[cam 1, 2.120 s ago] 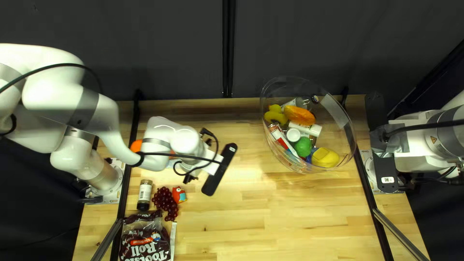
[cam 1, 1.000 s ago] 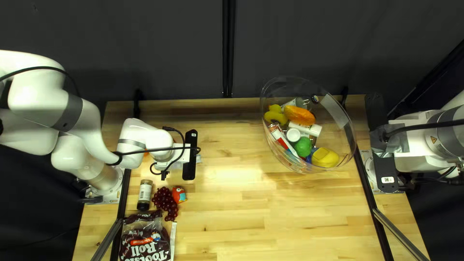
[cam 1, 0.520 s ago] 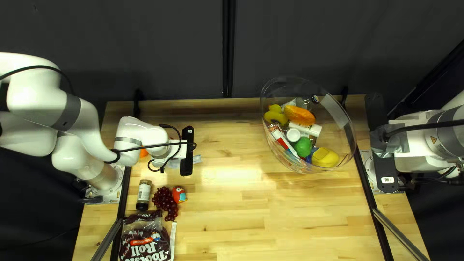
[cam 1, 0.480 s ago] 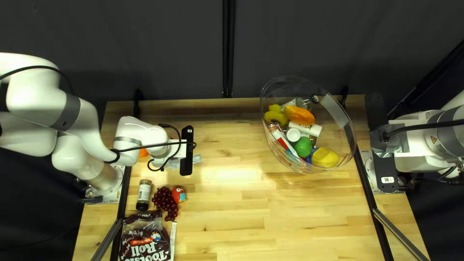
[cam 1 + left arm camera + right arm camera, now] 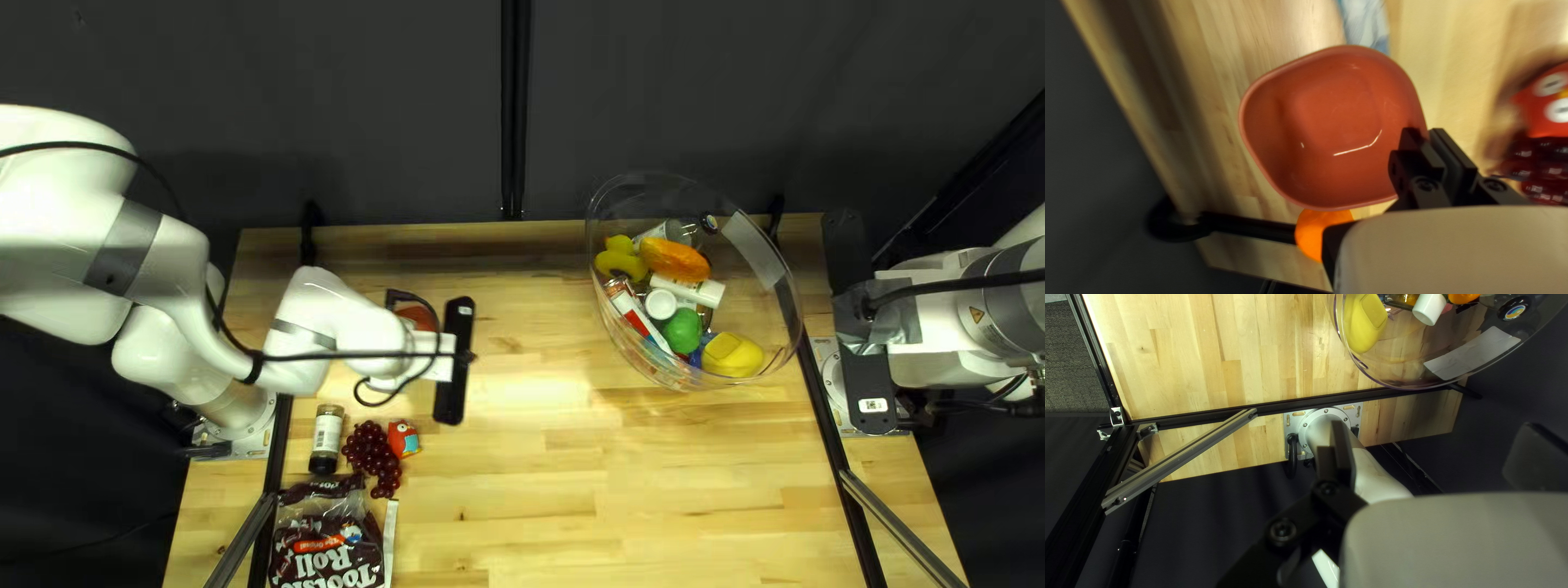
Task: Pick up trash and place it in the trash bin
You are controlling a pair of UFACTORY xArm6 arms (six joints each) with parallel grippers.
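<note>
plainly, white lettering (image 5: 329,562) on brown bag (image 5: 327,523)

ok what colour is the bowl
The bowl is brick red, best seen in the left wrist view.

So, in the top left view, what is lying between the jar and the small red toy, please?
A bunch of dark red grapes lies between the jar and the red toy.
</note>
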